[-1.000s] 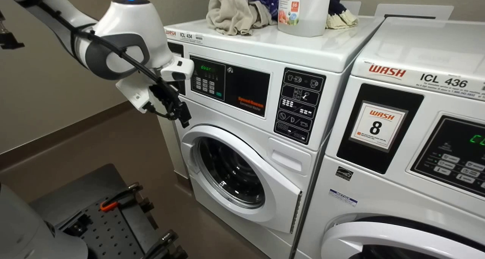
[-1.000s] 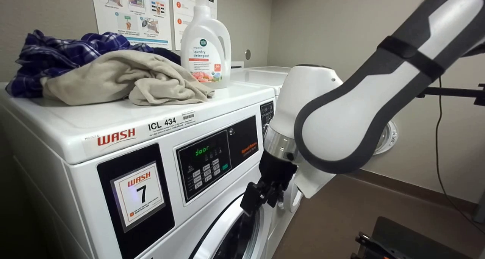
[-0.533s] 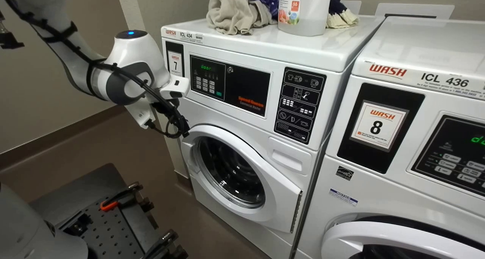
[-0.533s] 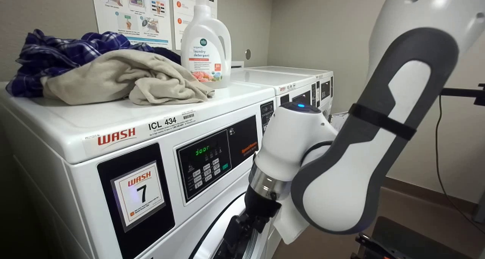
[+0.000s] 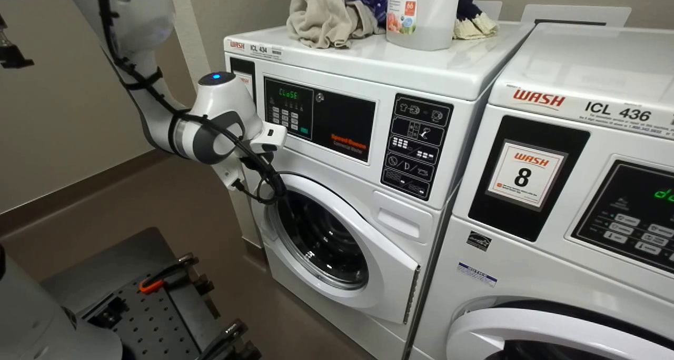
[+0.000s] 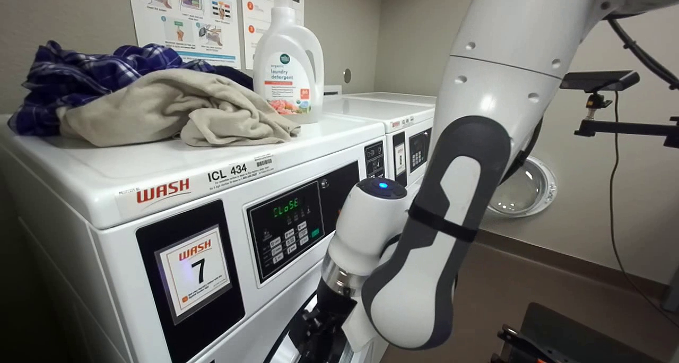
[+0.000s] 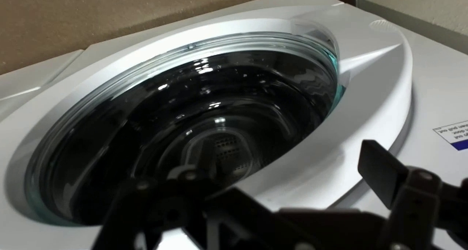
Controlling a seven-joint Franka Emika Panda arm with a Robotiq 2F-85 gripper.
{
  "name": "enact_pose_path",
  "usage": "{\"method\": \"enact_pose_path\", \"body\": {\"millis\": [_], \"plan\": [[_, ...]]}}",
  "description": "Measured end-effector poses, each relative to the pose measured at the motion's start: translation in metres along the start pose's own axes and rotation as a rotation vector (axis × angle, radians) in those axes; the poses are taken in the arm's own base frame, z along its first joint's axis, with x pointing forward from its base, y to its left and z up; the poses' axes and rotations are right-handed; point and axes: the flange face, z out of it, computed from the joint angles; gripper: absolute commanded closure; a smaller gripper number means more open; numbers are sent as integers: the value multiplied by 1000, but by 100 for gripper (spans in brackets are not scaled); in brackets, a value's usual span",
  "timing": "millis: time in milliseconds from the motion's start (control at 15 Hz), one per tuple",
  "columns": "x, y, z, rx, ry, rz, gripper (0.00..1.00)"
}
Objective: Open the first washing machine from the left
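Note:
The first washing machine [image 5: 326,155] is white, with a "7" sticker, and stands leftmost in an exterior view; its top and panel also show in an exterior view [image 6: 159,214]. Its display reads "CLOSE". Its round porthole door lies against the front; I cannot tell if it is latched. The white door ring [image 7: 310,162] and dark glass [image 7: 219,96] fill the wrist view. My gripper [image 7: 303,180] is open and empty, its fingers apart over the ring's edge. In both exterior views the gripper [image 5: 288,205] is in front of the door's upper left part, its fingers partly lost against dark glass [image 6: 315,328].
A second white washer [image 5: 474,276], marked "8", stands to the right. Crumpled clothes [image 6: 175,108] and a detergent bottle [image 6: 286,76] sit on top of the first washer. The dark base platform [image 5: 158,323] is on the floor in front. A wall [image 5: 105,107] is at the left.
In both exterior views the arm has come down, with the gripper moving from above the door's edge to in front of the door. The display has changed from "door" to "CLOSE".

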Motion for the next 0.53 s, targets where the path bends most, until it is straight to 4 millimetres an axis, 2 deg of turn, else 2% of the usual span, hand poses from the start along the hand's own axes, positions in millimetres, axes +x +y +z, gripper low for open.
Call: {"method": "enact_pose_path", "body": {"millis": [333, 533], "plan": [[8, -23, 16, 12, 18, 55, 0], [12, -24, 18, 8, 38, 93, 0]]}}
